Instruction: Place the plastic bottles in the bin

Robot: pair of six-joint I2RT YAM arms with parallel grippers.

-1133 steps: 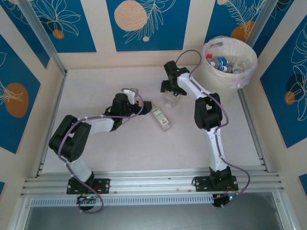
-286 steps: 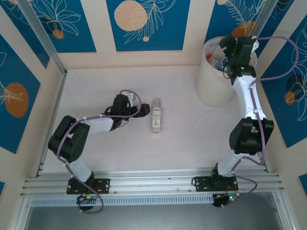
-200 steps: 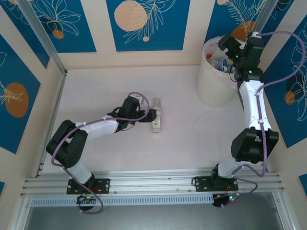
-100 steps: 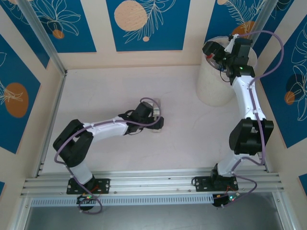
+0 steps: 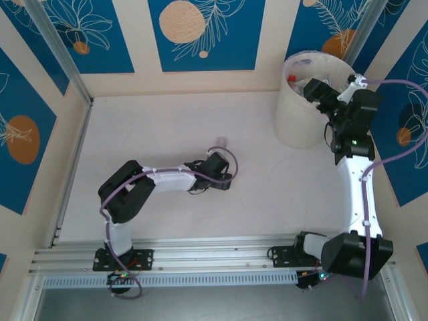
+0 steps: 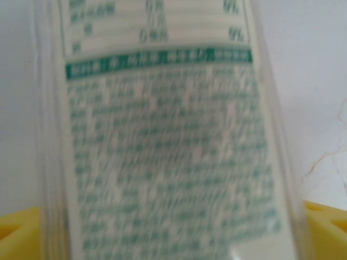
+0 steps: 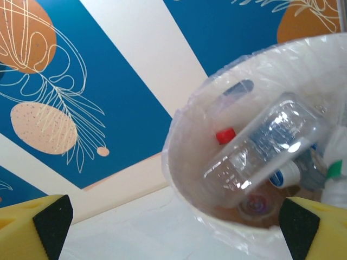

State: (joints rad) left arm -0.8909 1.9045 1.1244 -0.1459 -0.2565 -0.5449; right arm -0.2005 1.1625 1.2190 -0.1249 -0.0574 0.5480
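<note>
My left gripper (image 5: 221,179) straddles the bottle (image 6: 162,162), well left of the bin (image 5: 294,124), jaws wide; pinching yet, I cannot tell. Looks light, thin, slippery: grip its labelled middle gently. My right gripper (image 7: 173,222) gapes empty.

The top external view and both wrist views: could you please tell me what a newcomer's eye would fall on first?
The off-white bin stands at the far right, with the right tool open over its opening and a clear red-capped bottle lying inside. At mid-table the left tool straddles a lying bottle with a green-printed label; whether it grips cannot be told.
</note>
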